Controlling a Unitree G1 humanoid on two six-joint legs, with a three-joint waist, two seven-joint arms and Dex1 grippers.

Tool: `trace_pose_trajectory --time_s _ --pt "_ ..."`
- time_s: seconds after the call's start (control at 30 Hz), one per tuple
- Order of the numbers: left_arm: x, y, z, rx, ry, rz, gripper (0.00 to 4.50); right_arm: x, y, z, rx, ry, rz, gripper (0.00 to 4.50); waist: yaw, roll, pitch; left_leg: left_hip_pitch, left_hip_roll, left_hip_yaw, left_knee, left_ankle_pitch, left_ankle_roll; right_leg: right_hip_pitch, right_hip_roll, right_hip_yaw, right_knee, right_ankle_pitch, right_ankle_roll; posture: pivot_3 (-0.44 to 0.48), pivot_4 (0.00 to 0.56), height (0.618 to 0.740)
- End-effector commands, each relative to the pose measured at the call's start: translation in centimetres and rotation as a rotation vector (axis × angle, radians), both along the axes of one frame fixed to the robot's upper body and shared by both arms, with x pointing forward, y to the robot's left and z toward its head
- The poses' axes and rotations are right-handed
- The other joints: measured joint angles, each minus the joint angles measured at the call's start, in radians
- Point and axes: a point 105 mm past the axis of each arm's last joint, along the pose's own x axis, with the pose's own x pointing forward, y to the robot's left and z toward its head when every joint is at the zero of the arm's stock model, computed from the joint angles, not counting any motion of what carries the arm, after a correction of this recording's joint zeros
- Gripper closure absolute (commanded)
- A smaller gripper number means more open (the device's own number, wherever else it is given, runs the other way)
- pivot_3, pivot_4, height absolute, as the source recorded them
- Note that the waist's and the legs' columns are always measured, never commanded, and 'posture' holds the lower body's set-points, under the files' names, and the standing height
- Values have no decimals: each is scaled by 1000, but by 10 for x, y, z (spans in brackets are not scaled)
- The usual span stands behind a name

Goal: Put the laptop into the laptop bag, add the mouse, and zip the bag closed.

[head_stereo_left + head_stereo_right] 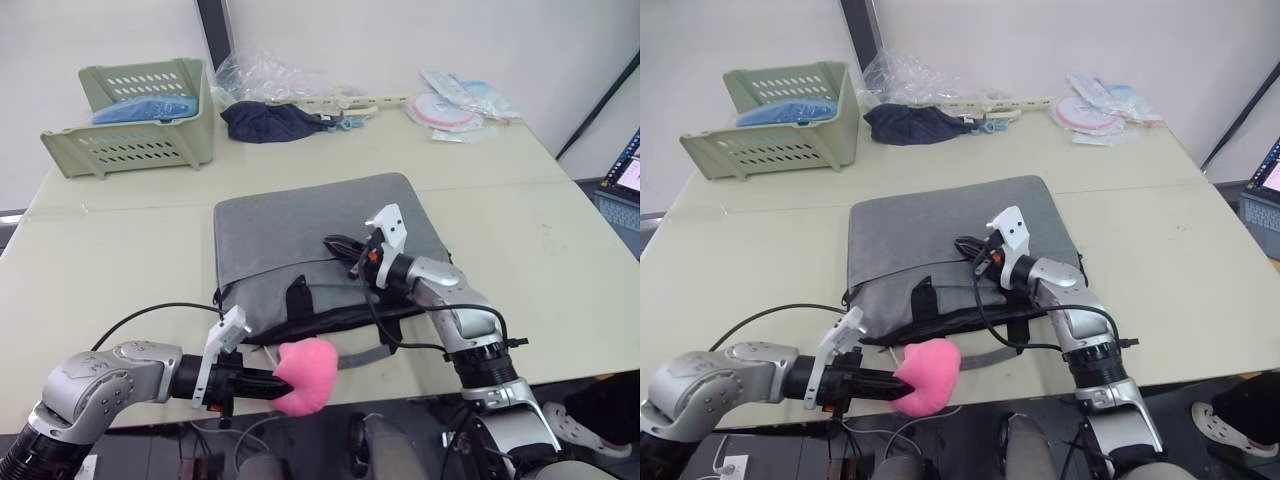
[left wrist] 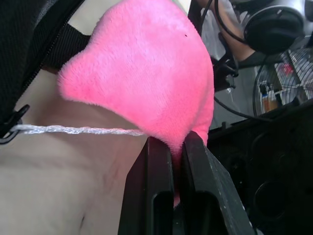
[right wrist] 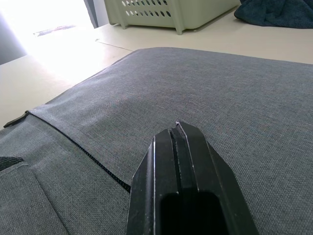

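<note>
The grey laptop bag (image 1: 300,225) lies flat in the middle of the table, its black zipper line (image 3: 93,159) running across the near part. At the table's front edge my left gripper (image 1: 275,381) is shut on a fluffy pink plush toy (image 2: 146,68). A white string (image 2: 73,129) runs from the toy toward the bag's edge. My right gripper (image 3: 178,128) is shut with nothing in it, its tips resting on or just over the bag's fabric. The laptop and the mouse are out of view.
A green slatted basket (image 1: 140,115) stands at the back left. A dark cloth (image 1: 265,120), clear plastic wrapping and flat packets (image 1: 450,110) lie along the back edge. A lit screen device (image 1: 625,190) sits beyond the table's right edge.
</note>
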Motion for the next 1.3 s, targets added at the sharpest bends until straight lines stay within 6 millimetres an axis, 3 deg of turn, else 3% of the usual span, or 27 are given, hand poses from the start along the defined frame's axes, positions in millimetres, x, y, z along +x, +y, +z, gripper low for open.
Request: trace_pose_trajectory --time_s 0.03,0.53,0.97,1.3 --pt "-6 -11 7 -21 -66 -92 4454 -8 -7 -67 -121 220 -42 4500 0 0 0 0 0 0 0 0 0 0 0 0 0 0 0 0 150 740" --pt "9 -26 2 -41 -143 -127 4454 -10 -6 -68 -123 221 -37 4500 2 -1 0 0 0 0 0 0 0 0 0 0 0 0 0 0 150 740" --pt "13 -29 0 49 -193 -176 4454 -9 -5 -68 -120 222 -37 4500 2 -1 -1 0 0 0 0 0 0 0 0 0 1 0 0 0 150 740" --pt "13 -38 5 10 -250 -228 4454 -8 -3 -67 -119 221 -33 4500 2 -1 -1 0 0 0 0 0 0 0 0 0 1 0 0 0 150 740"
